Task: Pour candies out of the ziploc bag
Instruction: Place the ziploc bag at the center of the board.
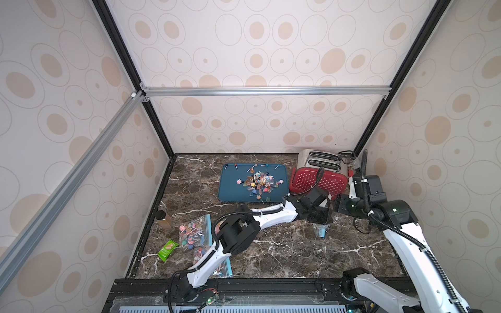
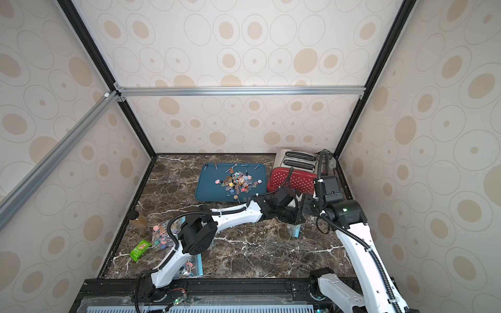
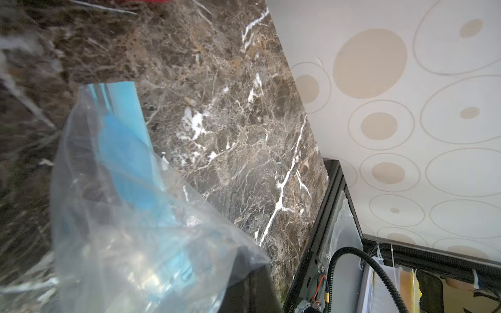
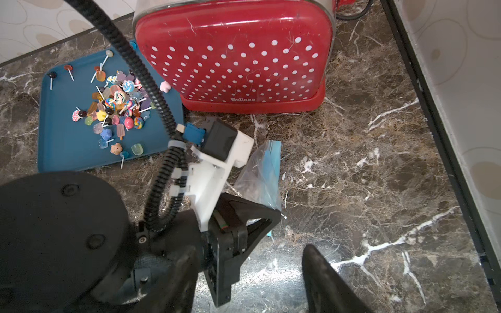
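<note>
Pinched in clenched left claw [image 4: 267, 215] — limp clear-plastic ziploc bag [image 4: 260, 173], blue-zipped (likely featherlight, slippery); best gripped at corners; right claw [image 4: 252, 257] released.

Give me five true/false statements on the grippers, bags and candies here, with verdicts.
1. The left gripper is shut on a clear ziploc bag. True.
2. That held bag is full of candies. False: it looks empty; the candies lie piled on the blue tray.
3. The right gripper is clamped on the toaster. False: it is open and holds nothing.
4. A second bag with lollipops inside lies on the table, partly under the left arm. True.
5. The green packet sits on the tray. False: it lies on the table beside the second bag.
</note>
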